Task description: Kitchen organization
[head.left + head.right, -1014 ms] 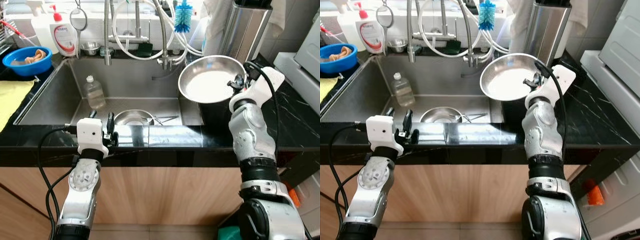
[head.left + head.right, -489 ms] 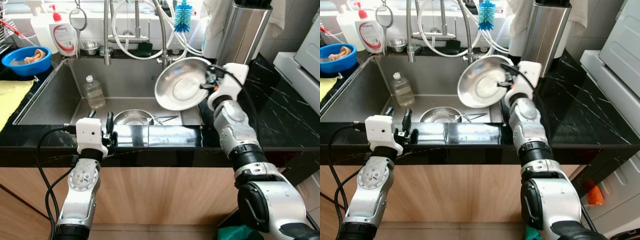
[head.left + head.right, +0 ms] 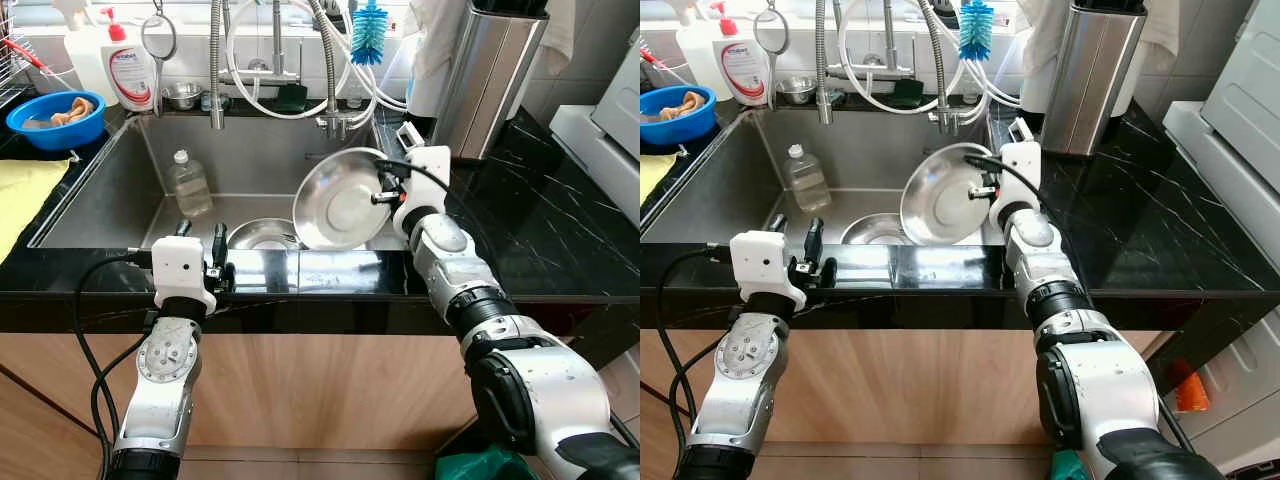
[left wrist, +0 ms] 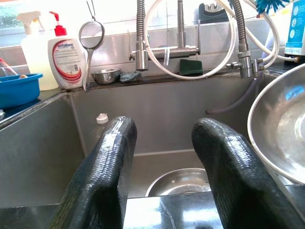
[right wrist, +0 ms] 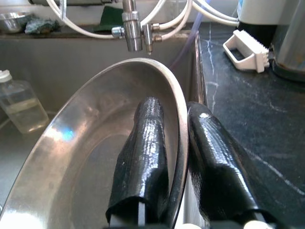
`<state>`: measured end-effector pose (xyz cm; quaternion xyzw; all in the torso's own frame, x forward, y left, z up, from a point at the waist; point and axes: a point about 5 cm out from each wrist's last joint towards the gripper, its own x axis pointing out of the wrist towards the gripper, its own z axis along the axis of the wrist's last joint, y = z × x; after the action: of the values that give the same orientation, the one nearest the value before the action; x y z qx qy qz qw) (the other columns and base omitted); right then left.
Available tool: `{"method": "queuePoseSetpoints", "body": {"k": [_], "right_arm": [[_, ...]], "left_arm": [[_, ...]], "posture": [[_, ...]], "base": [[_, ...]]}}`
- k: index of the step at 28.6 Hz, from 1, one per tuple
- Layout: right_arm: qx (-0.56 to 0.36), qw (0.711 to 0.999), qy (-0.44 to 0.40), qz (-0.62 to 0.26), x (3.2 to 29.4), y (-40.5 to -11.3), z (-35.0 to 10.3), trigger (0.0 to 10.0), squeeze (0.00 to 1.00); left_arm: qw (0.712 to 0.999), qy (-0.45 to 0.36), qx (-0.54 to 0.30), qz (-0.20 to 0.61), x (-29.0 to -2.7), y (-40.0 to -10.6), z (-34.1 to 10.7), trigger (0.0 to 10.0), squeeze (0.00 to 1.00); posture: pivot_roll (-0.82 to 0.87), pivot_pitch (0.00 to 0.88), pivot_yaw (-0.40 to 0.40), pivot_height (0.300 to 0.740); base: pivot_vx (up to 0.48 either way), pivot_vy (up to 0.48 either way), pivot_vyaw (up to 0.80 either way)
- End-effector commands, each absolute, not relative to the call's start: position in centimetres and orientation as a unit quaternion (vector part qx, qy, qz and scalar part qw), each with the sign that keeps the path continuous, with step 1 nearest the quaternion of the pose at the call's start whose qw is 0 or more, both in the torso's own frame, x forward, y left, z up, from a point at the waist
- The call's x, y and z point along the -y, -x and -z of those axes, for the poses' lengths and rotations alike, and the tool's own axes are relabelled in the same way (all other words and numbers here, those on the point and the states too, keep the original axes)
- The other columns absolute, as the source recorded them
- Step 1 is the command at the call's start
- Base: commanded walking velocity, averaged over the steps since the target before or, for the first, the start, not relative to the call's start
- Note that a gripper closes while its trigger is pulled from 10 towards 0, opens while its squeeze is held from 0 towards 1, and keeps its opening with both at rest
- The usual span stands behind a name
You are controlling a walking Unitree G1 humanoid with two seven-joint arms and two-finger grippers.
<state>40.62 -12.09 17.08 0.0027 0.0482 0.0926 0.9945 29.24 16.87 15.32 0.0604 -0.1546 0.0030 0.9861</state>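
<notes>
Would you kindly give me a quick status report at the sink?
Right gripper shut on round steel bowl rim, bowl tilted over the sink. Left gripper open, at front edge. Smaller steel bowl and clear plastic bottle lie below.

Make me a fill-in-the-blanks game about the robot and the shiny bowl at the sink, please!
1. The right gripper pinches the rim of the steel bowl and holds it over the ____.
2. The brush hanging by the taps has bristles coloured ____.
3. The left gripper holds nothing and its fingers are ____.
4. Lying in the sink near the left wall is a clear plastic ____.

Missing words: sink; blue; open; bottle
</notes>
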Motion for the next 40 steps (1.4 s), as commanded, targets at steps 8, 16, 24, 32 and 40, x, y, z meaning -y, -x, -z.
{"method": "queuePoseSetpoints", "body": {"k": [8,16,24,32,40], "right_arm": [[-0.037,0.995,0.004,-0.093,12.0,-40.98,-17.99,10.0,0.0],[-0.043,0.995,0.012,-0.092,11.92,-41.0,-17.86,10.0,0.0],[-0.053,0.993,0.017,-0.102,11.57,-40.95,-17.61,10.0,0.0],[-0.059,0.993,0.026,-0.1,11.66,-40.92,-17.42,10.0,0.89],[-0.048,0.993,0.029,-0.101,11.54,-41.0,-17.83,10.0,0.0]], "left_arm": [[0.989,-0.064,0.136,-0.009,-17.04,-29.0,-14.6,10.0,0.0],[0.989,-0.064,0.136,-0.012,-17.14,-28.96,-14.65,10.0,0.0],[0.989,-0.063,0.133,-0.011,-17.06,-28.87,-14.53,10.0,0.0],[0.989,-0.063,0.132,-0.014,-17.18,-28.93,-14.48,10.0,0.0],[0.989,-0.062,0.131,-0.014,-17.14,-28.95,-14.46,10.0,0.0]], "posture": [[-0.05,0.0,-0.04,0.706],[-0.04,0.0,-0.044,0.706],[-0.04,0.0,-0.045,0.706],[-0.05,0.011,-0.051,0.706],[-0.05,0.011,-0.051,0.706]], "base": [[0.0,0.0,0.0],[0.0,0.0,0.0],[0.0,0.0,0.0],[0.0,0.0,0.0],[0.0,0.0,0.0]]}}
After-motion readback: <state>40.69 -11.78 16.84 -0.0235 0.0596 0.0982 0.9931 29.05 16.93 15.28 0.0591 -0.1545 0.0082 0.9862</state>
